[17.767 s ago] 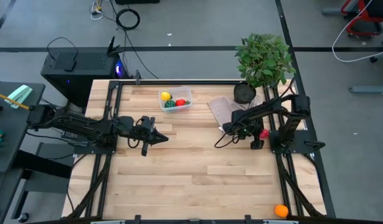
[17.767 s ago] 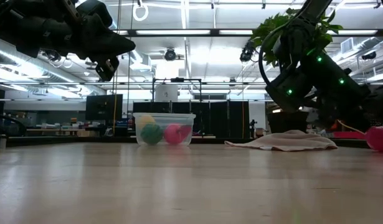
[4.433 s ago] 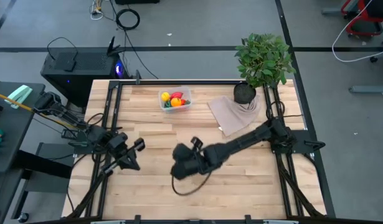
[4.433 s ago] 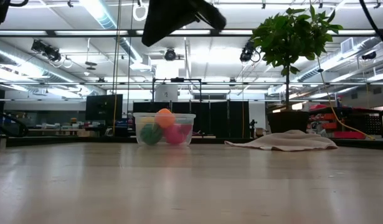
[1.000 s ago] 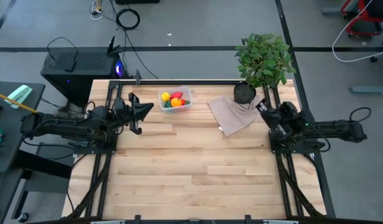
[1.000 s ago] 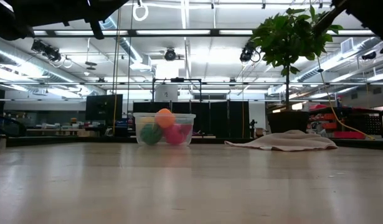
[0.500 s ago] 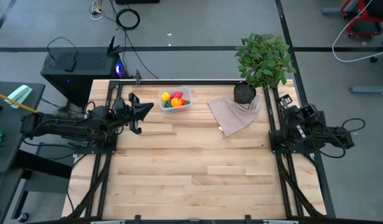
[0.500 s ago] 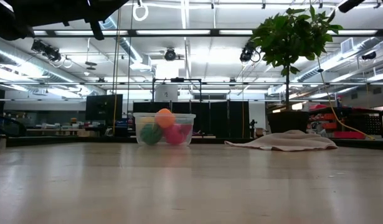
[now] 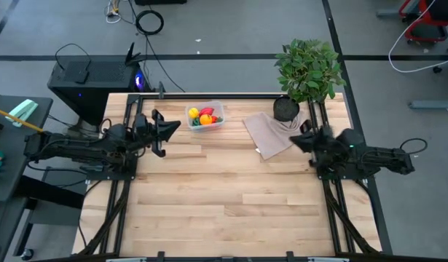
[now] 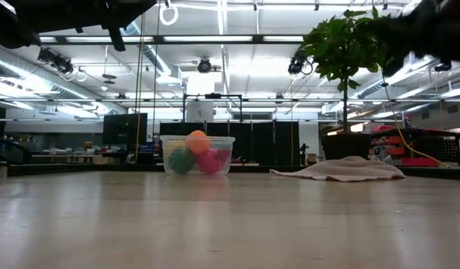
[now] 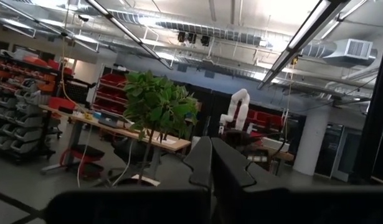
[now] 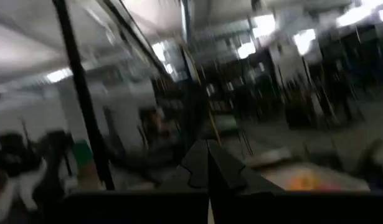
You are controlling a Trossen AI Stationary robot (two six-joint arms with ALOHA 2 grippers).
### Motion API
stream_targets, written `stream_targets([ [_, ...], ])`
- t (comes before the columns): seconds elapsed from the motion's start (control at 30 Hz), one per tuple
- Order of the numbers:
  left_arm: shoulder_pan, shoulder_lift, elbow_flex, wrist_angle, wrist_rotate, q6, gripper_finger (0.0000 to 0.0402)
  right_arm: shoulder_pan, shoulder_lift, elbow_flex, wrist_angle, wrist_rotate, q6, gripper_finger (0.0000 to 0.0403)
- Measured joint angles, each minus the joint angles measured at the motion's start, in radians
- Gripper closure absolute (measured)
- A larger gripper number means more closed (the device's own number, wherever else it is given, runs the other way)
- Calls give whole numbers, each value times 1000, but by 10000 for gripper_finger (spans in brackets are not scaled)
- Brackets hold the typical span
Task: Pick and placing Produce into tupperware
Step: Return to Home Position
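The clear tupperware (image 9: 205,116) stands near the table's far edge. It holds the produce: a yellow piece (image 9: 194,112), an orange piece (image 9: 205,118) on top, a red piece (image 9: 209,111) and a green one (image 9: 199,124). The low view shows the tupperware (image 10: 198,155) with the orange piece (image 10: 197,140) highest. My left gripper (image 9: 173,125) hangs shut above the table, just left of the tub, tilted upward. My right gripper (image 9: 296,141) hangs shut by the right edge, beside the cloth. Both wrist views show shut fingers, left gripper (image 11: 211,163) and right gripper (image 12: 208,163), with nothing between them.
A beige cloth (image 9: 271,132) lies at the far right, partly against the black pot (image 9: 285,109) of a leafy plant (image 9: 307,69). Bare wood (image 9: 224,204) fills the near half of the table. Metal frame rails (image 9: 118,196) run along both sides.
My right gripper has pulled back toward the right edge and risen, then swung down again toward the cloth, turning as it went, and it has closed. The tub has not moved, but the orange piece, earlier on the table, is now in it.
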Motion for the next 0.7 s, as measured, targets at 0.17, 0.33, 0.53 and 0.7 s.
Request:
stream_targets([
  [0.17,0,0,0,-27,0,0,395,0,0,-1,-254,19,3,401],
  [0.33,0,0,0,-28,0,0,380,0,0,-1,-376,19,3,400],
  [0.53,0,0,0,-28,0,0,384,0,14,-1,-404,15,3,400],
  [0.7,0,0,0,-28,0,0,395,0,18,-1,-404,16,35,399],
])
